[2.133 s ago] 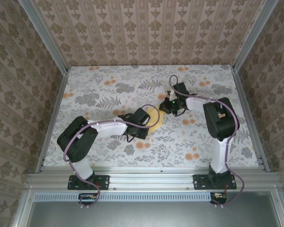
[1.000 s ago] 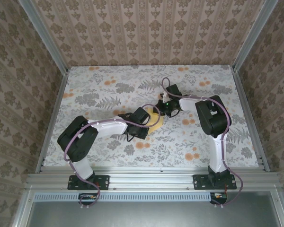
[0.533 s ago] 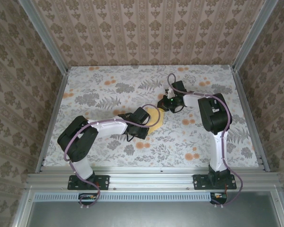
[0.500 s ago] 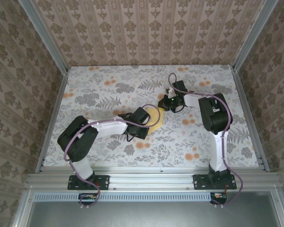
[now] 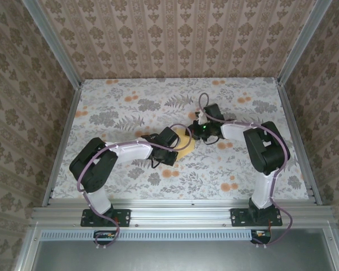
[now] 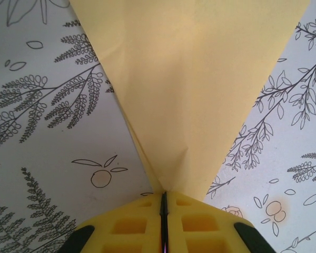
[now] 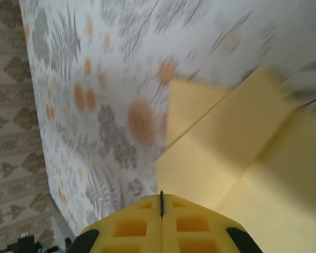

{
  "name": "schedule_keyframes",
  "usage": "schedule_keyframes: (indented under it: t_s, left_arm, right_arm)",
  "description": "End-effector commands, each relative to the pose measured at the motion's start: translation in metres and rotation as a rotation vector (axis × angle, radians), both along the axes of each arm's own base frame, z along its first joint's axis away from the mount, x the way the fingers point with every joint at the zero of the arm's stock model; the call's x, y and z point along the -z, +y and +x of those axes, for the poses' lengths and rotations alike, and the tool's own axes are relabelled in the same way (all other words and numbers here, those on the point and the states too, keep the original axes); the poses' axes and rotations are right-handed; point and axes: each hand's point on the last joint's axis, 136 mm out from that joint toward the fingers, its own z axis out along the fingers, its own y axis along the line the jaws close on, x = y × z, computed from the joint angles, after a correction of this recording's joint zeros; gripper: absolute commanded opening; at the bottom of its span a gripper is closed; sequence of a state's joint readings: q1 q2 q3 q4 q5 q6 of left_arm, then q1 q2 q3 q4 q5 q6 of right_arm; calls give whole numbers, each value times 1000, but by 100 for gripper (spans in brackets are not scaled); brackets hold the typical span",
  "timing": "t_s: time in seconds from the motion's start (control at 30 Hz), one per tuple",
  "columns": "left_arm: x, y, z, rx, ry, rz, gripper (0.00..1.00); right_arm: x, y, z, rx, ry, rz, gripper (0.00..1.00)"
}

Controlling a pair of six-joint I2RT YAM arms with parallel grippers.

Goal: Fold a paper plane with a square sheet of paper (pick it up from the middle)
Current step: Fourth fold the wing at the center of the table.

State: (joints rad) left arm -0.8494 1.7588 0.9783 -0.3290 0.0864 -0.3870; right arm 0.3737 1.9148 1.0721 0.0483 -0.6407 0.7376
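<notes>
The cell is enclosed by wallpapered walls [image 5: 175, 34]. The surface [image 5: 118, 107] is covered by a floral cloth, on which thin paper is judged likely to slide. The folded yellow paper [image 6: 195, 89] is located mid-surface, between both arms. Its narrow end is clamped by the left fingers [image 6: 131, 226]; a steady anchor is required there. The right fingers [image 7: 131, 226], pressed together, are positioned over a flap; the crease should be pressed firmly along the fold line.

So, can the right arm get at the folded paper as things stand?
Probably yes: the right gripper, jaws shut, hangs just over the folded paper with nothing between; the left gripper sits at its pointed end.
</notes>
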Motion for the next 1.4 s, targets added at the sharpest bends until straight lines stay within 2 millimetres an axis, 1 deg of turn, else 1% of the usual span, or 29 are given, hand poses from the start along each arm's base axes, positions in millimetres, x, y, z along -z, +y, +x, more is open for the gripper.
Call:
schedule_keyframes:
  t_s: [0.0, 0.13, 0.23, 0.5, 0.67, 0.97, 1.1, 1.23, 1.37]
  left_arm:
    - [47, 36, -42, 44, 180, 164, 10]
    - [45, 35, -42, 42, 178, 152, 10]
    - [44, 35, -42, 41, 179, 146, 10]
    - [44, 44, -49, 36, 187, 170, 9]
    - [42, 55, -55, 16, 179, 210, 9]
    - [37, 61, -67, 43, 151, 312, 9]
    - [35, 66, -74, 50, 138, 366, 9]
    - [33, 69, -82, 49, 133, 382, 10]
    - [29, 71, -85, 43, 131, 384, 10]
  right_arm:
    - [2, 22, -18, -30, 33, 46, 5]
    - [20, 31, -24, -34, 79, 76, 5]
    - [31, 29, -25, -33, 95, 52, 5]
    - [67, 9, -32, -26, 153, -95, 4]
    - [80, 3, -33, -14, 176, -115, 4]
    - [88, -3, -33, 0, 184, -120, 4]
    - [90, -3, -34, 2, 187, -117, 4]
    - [90, -4, -34, 2, 182, -114, 4]
    - [89, -1, -35, -6, 183, -98, 4]
